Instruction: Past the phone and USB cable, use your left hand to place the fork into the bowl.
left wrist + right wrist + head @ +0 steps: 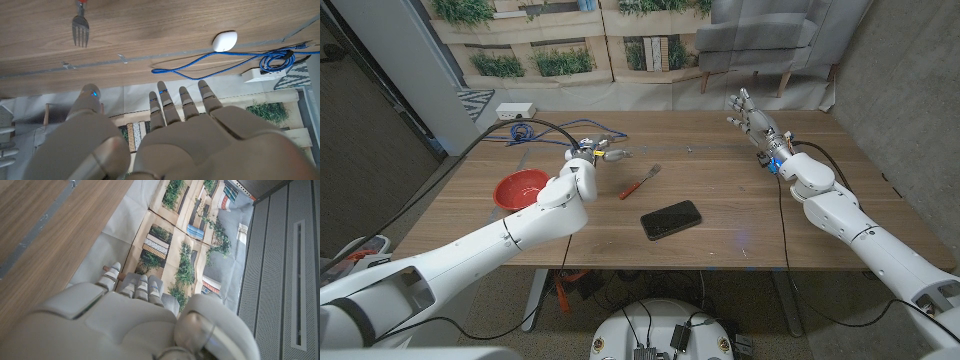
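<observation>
A fork (pixel 640 182) with a red handle lies on the table's middle, tines toward the back; its tines (pixel 80 29) show in the left wrist view. A red bowl (pixel 521 188) sits at the left. A black phone (pixel 671 219) lies nearer the front, right of the fork. A blue USB cable (pixel 523 130) is coiled at the back left, also seen in the left wrist view (pixel 274 60). My left hand (pixel 600 153) hovers just left of the fork, fingers spread, holding nothing. My right hand (pixel 752 118) is raised at the back right, fingers apart and empty.
A white power strip (pixel 515 109) sits at the back left edge beside the cable. A small white oval object (pixel 224 41) lies near the blue cable. Black cables run across the table's left part. A printed backdrop stands behind the table.
</observation>
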Robot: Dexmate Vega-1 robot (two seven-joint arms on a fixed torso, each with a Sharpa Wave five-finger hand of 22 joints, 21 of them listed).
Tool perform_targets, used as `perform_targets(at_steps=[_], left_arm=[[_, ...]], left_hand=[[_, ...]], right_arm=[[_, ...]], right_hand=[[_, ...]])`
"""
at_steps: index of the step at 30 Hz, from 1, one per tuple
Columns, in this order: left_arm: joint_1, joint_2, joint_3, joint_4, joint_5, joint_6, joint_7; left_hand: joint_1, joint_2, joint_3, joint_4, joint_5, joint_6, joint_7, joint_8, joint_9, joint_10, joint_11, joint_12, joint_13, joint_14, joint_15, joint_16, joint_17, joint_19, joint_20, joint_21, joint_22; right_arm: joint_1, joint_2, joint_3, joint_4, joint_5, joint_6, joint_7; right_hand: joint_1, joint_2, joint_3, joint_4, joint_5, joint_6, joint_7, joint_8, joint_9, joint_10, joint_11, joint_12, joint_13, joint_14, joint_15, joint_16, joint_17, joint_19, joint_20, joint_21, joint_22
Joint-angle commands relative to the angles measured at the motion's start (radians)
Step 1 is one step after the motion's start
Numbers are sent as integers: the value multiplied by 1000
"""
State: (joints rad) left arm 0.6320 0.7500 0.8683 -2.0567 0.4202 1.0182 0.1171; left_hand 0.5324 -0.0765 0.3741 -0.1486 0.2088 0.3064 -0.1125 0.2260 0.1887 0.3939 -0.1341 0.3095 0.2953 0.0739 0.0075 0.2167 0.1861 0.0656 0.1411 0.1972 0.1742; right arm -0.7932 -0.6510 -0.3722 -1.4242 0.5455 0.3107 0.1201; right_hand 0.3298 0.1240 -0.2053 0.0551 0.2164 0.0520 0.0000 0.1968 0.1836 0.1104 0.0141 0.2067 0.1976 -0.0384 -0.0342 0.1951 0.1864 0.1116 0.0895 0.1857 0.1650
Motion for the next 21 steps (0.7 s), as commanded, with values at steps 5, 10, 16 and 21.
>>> perform_targets(at_steps=[5, 10, 16, 21], left_arm=[[22, 16, 9, 0, 28, -62, 43], [28, 28, 12, -5, 40, -75, 28], [34, 43, 13, -8, 64, -99, 12], [39, 54, 10, -9, 87, -118, -3]], left_hand=[[13, 1, 3, 1, -3, 18, 0, 1, 2, 22, -9, 3, 3, 24, -10, 6, 1, 13, 1, 5, 4], [15, 1, 1, 2, -5, 20, -1, 0, 2, 26, -15, 3, 4, 29, -11, 7, 1, 15, 0, 5, 4], [19, 1, 0, 2, -7, 24, -4, -2, 2, 30, -24, 3, 5, 34, -14, 7, 1, 16, 0, 5, 4], [25, 4, 0, 1, -7, 27, -7, -2, 2, 35, -28, 3, 6, 37, -18, 7, 1, 19, -3, 5, 4]], right_arm=[[-5, -3, 7, 4, 10, 11, 11], [-4, -4, 7, 4, 11, 9, 13], [-1, -3, 3, 7, 10, 10, 19], [1, -1, 2, 7, 11, 9, 20]], right_hand=[[7, 0, 3, -1, -1, 7, -4, 3, 6, 8, -3, 2, 5, 2, -8, 1, 1, 6, 3, 3, 5], [7, 0, 4, -1, -1, 7, -4, 2, 6, 10, -3, 2, 5, 2, -8, 1, 1, 6, 3, 3, 5], [7, 0, 4, -1, -2, 7, -4, 2, 6, 10, -1, 2, 5, 1, -9, 1, 1, 6, 3, 3, 5], [7, 0, 4, -1, -2, 7, -3, 2, 6, 9, -3, 1, 5, 1, -9, 1, 1, 6, 3, 3, 5]])
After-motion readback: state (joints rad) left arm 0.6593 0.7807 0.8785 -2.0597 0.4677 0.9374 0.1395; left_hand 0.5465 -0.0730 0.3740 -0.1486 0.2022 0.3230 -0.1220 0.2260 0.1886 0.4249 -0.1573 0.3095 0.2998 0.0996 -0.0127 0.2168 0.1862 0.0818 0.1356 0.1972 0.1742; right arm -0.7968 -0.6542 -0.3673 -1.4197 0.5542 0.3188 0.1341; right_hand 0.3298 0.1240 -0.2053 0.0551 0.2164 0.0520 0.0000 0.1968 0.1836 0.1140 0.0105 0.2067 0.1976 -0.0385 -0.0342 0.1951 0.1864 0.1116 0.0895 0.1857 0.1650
